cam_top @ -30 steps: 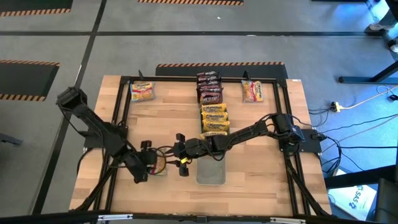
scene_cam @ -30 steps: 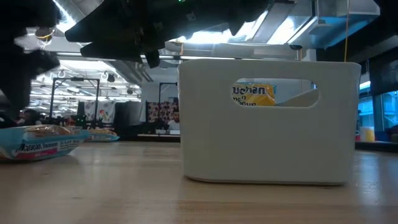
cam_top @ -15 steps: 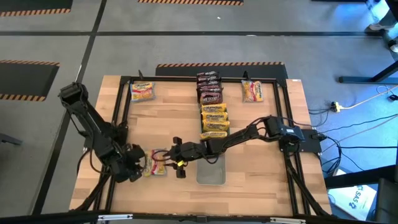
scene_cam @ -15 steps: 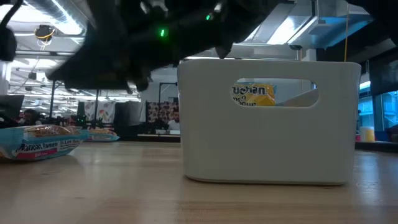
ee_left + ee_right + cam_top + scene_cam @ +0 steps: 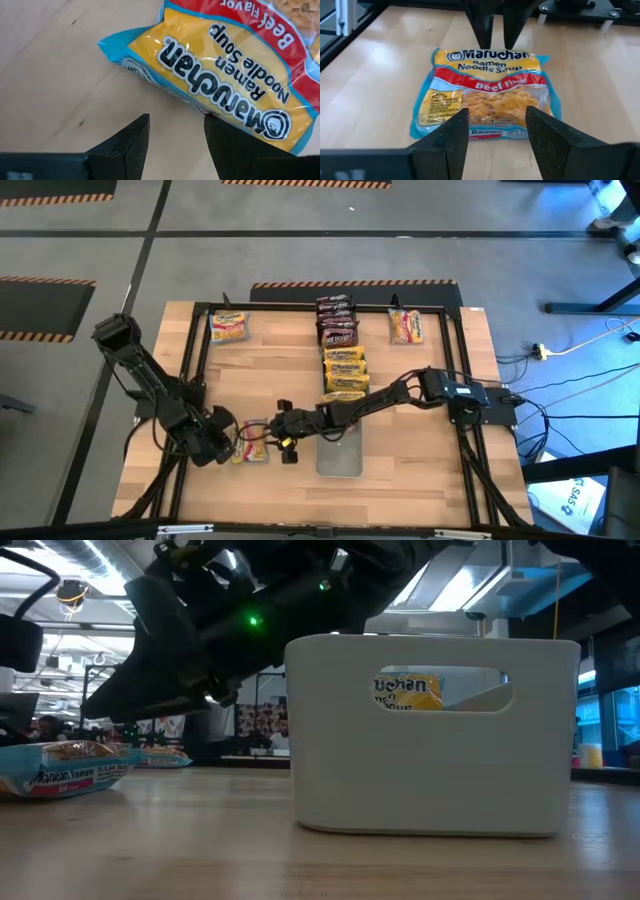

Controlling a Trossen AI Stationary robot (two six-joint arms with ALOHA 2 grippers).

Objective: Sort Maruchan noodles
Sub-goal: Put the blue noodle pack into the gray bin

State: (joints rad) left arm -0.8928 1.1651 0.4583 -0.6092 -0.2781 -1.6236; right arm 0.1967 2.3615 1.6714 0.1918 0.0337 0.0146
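Sorting mostly done: dark [image 5: 337, 319] and yellow stacks [image 5: 345, 370] lined up mid-worktop. Beef packet [image 5: 254, 442] still loose near front; left end effector [image 5: 226, 442] and right end effector [image 5: 284, 442] flank it, both released.

Industrial lab hall: hazard-striped floor [image 5: 350, 283], framed wooden table [image 5: 270, 380], ceiling ducts [image 5: 90, 570], distant workbenches [image 5: 120, 720].

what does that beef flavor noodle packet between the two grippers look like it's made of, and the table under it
Beef flavor noodle packet: looks like thin glossy plastic film, printed, with crinkled sealed edges and a clear window showing noodles. Table: appears to be light wood with visible grain streaks and a smooth, low-sheen finish, though a wood-look laminate cannot be ruled out.
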